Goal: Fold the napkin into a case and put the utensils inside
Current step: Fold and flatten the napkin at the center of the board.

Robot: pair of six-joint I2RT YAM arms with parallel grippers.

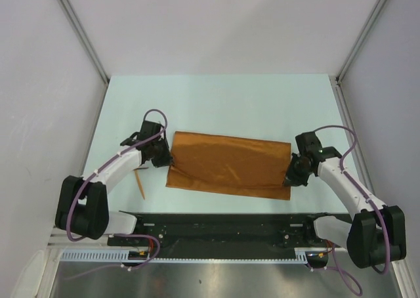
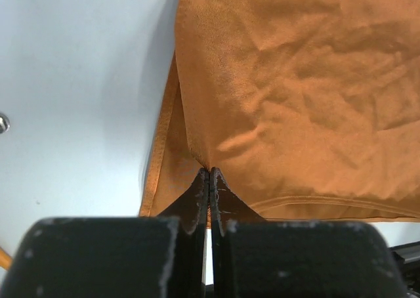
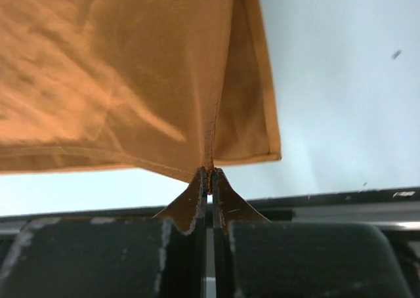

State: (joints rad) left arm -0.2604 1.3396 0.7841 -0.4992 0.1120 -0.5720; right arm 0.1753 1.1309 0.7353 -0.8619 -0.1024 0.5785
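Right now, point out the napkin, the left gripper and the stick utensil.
napkin (image 1: 230, 163): top view, middle of the cloth.
left gripper (image 2: 209, 173): left wrist view, between its closed fingertips.
stick utensil (image 1: 139, 184): top view, middle of its shaft.

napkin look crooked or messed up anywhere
Slightly. The napkin sits askew, its right end lower in the top view, and it is creased near the left hand. In both wrist views a lower layer's hem seems to poke out past the upper one, so the fold looks misaligned.

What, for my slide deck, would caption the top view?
Left gripper and right gripper each pinch one end of the rust-orange napkin.
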